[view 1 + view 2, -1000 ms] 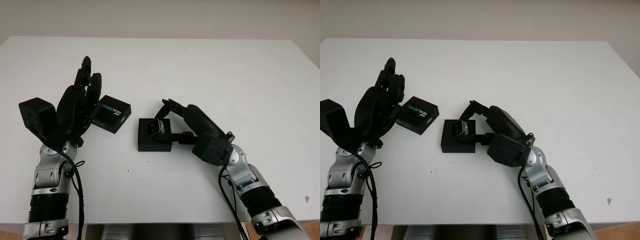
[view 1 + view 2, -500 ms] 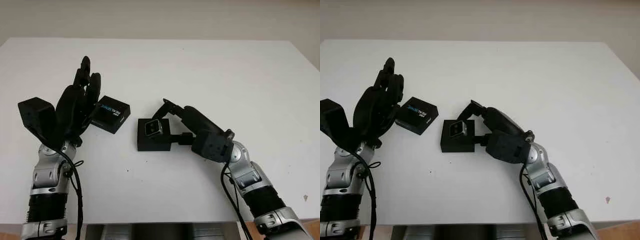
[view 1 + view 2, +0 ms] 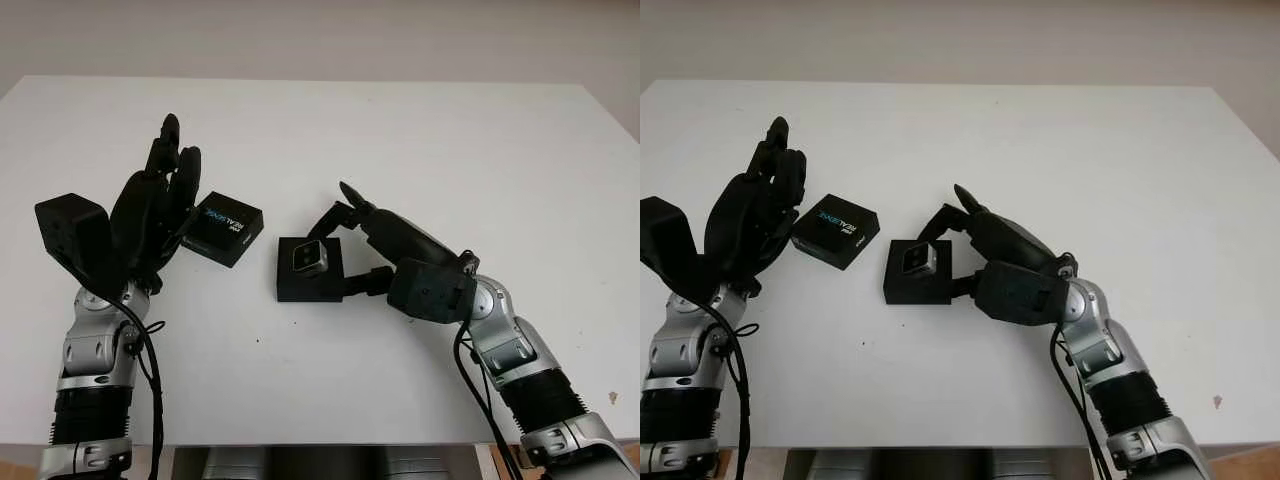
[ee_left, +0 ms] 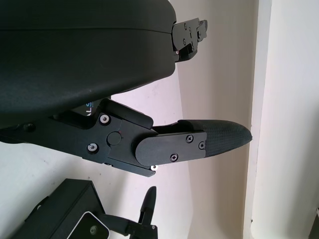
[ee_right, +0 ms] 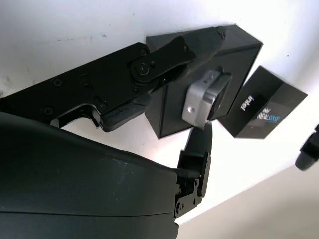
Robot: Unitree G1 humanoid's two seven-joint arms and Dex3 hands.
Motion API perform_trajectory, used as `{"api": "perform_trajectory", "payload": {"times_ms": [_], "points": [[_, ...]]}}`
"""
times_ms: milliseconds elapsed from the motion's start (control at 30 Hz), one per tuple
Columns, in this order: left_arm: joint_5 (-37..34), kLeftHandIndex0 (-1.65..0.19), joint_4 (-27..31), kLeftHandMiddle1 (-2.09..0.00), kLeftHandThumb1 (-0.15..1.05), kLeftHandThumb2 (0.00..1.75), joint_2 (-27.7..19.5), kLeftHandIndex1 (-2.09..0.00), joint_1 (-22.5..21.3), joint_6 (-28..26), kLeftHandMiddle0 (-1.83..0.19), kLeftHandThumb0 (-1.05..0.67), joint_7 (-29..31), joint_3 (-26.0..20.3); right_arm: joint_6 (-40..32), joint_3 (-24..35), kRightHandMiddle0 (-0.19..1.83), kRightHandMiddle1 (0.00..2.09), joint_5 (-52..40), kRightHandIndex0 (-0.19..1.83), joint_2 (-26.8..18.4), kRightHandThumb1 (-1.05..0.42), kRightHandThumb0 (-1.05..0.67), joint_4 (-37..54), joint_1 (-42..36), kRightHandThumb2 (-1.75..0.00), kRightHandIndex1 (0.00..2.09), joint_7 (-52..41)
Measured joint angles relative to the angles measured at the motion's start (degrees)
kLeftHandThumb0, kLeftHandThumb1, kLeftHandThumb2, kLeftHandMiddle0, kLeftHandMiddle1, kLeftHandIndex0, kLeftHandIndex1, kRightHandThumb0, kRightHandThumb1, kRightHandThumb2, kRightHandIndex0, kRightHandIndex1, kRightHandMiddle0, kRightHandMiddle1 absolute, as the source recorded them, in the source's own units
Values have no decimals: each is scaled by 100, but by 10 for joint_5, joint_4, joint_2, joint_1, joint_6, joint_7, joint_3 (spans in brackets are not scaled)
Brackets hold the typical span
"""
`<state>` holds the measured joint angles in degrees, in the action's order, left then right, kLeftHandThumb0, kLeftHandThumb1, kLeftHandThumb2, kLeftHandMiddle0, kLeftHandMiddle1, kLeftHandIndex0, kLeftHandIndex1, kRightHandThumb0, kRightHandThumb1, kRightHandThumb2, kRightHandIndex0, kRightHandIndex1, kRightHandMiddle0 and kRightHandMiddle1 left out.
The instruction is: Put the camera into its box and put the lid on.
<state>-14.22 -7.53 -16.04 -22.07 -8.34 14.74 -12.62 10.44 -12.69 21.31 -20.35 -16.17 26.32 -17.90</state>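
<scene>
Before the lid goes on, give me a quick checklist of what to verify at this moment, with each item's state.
1. Camera sits on the box: ok.
2. Camera fully seated in the box: cannot tell.
3. Right robot hand clear of the box: not ok, its fingers bracket the camera.
4. Left robot hand holding the lid: not ok, open beside it.
5. Lid lies on the table, apart from the box: ok.

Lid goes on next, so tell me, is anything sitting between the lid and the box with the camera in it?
Nothing visible does. The lid lies beside the left hand, with bare table between it and the box. The right hand is by the box's right side.
</scene>
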Motion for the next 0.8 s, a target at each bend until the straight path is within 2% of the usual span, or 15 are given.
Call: {"api": "perform_trajectory", "payload": {"times_ms": [267, 633, 667, 800], "points": [[0, 19, 1, 0, 105, 50, 0, 0, 0, -3, 19, -78, 0, 0, -13, 15, -19, 3, 6, -19, -7, -93, -90, 27, 8, -7, 0, 39], [0, 19, 2, 0, 105, 50, 0, 0, 0, -4, 19, -78, 0, 0, 12, 27, -19, 0, 2, -19, 3, -98, -88, 19, 16, -7, 0, 107], [0, 19, 3, 0, 105, 50, 0, 0, 0, -5, 19, -79, 0, 0, 15, 27, -17, 1, -1, -19, 5, -98, -86, 15, 16, -6, 0, 109], [0, 19, 5, 0, 105, 50, 0, 0, 0, -5, 19, -79, 0, 0, 31, 34, 20, 21, -9, -2, 22, -94, -74, 9, 16, -5, 9, 142]]}}
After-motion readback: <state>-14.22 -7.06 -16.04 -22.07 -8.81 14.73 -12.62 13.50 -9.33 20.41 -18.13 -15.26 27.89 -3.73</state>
